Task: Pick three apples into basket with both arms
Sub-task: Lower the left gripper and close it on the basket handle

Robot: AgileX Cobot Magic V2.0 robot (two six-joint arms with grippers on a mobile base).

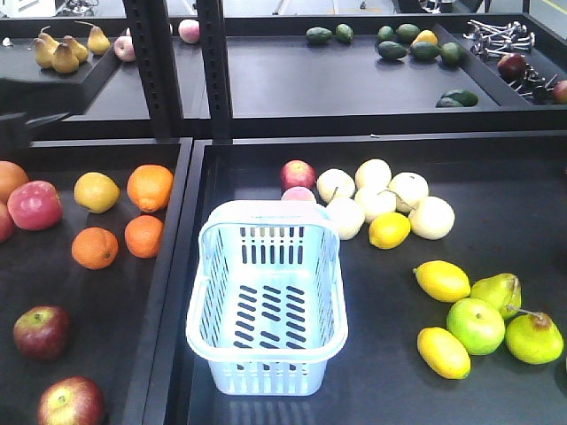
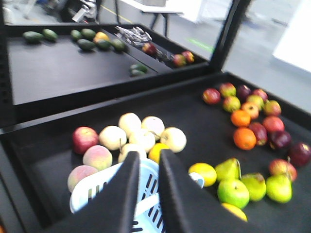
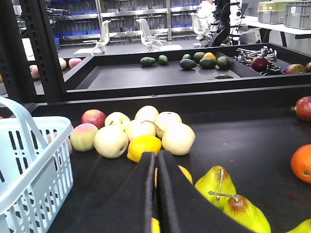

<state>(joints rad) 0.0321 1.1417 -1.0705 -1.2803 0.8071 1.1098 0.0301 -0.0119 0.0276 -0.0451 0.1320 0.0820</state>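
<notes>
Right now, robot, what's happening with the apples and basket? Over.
Left jaws a little apart, right jaws shut, both empty. Pale blue-white slotted plastic basket empty. Two dark maroon-red round apples in black left tray. Nothing over basket.

- Basket (image 1: 266, 379): smooth plastic, faintly glossy.
- Surface (image 1: 372, 381): matt black, dull all over.
- Apples (image 1: 42, 332): waxy skin with a light sheen.
- Pears (image 1: 534, 338): smooth, shiny skin.

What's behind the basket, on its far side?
A red apple and a pinkish fruit, half covered by the basket rim. The left wrist view shows a second pinkish fruit, hidden from the front.
</notes>
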